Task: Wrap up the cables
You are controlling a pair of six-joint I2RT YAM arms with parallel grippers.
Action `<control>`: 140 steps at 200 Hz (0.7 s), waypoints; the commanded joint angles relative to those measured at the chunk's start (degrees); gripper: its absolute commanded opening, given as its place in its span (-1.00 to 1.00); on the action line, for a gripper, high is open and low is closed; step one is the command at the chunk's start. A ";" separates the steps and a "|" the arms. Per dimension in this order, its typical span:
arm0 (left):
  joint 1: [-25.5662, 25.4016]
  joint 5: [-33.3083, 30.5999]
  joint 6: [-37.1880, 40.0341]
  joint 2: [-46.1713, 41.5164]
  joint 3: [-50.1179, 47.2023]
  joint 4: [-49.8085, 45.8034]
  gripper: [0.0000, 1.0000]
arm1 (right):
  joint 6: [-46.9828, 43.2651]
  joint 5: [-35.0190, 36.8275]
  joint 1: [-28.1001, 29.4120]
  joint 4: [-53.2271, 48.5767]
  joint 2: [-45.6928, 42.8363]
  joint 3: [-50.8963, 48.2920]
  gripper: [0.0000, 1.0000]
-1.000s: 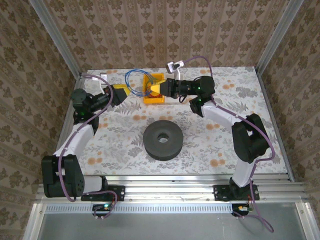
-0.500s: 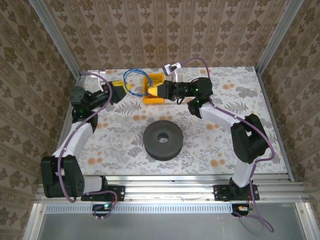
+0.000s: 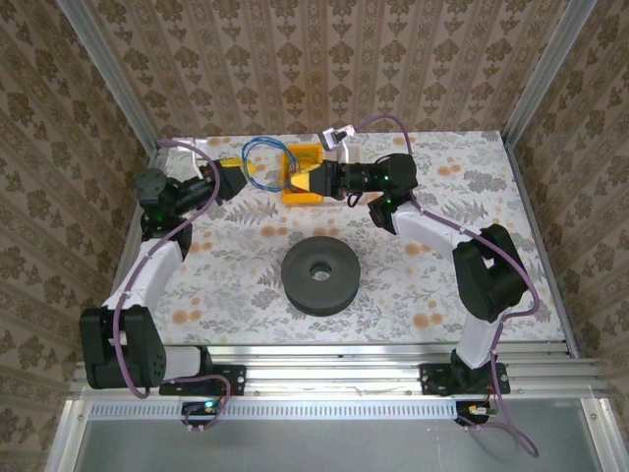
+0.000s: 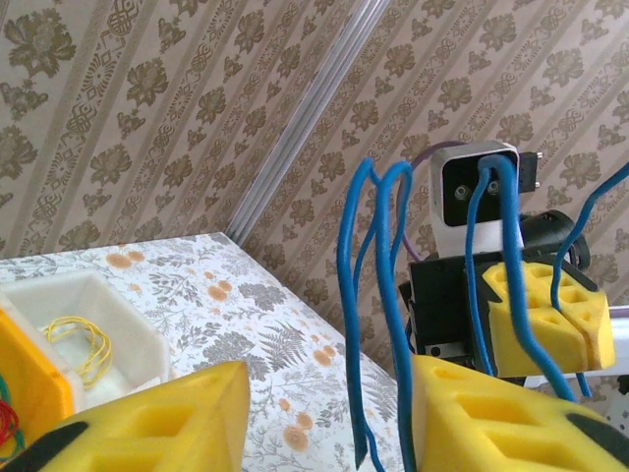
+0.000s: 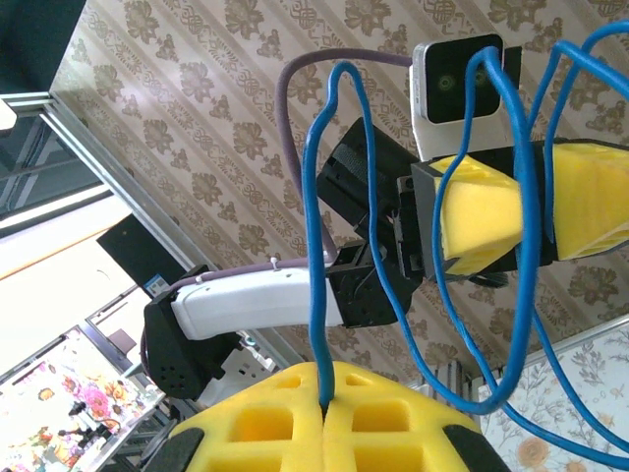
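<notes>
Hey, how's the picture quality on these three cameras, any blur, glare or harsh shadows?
Top view: evenly lit, sharp, no harsh shadow around the black spool. Left wrist view: the near yellow fingers look soft, the blue cable crisper. Right wrist view: a bright patch at the left edge is washed out.
</notes>
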 commanded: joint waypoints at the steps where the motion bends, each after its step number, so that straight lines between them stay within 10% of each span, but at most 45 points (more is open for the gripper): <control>1: 0.24 0.41 0.17 0.38 2.48 2.52 -0.24 | -1.49 -0.31 0.33 2.48 -1.16 -0.19 -1.00; 77: 2.75 -1.10 0.32 -1.58 1.12 1.40 -0.90 | -5.10 -0.88 -6.47 -1.87 -6.21 -4.07 -1.00; 140: 10.00 -4.95 4.23 -7.30 0.49 -8.36 -1.00 | -30.83 -1.20 -17.18 -37.65 -18.67 -7.01 -1.00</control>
